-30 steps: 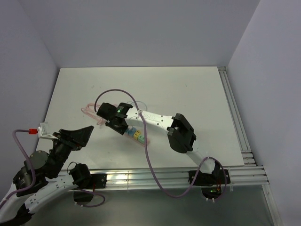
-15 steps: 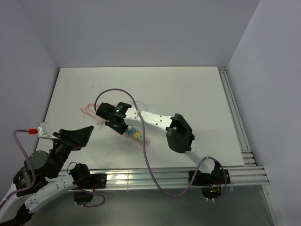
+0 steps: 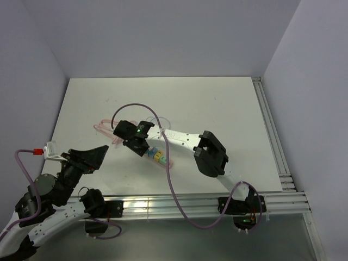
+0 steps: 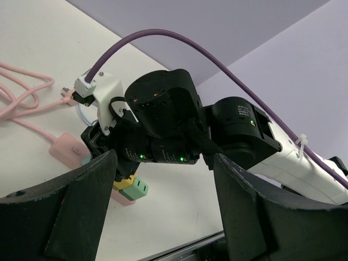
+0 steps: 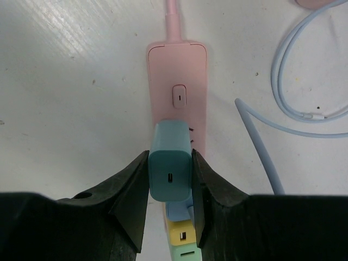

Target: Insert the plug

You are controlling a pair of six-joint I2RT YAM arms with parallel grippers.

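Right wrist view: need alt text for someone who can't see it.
Two black fingers clamp a pale teal charger against a pink power strip lying on a white table, next to the strip's switch. A yellow plug and a green plug sit nearer the camera, and a light blue cable loops on the right.

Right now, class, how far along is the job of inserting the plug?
Done: yellow plug and green plug sit in the pink power strip. In hand: the right claw grips the teal plug over the strip. Remaining, likely: pressing it home and releasing. The left claw is open.
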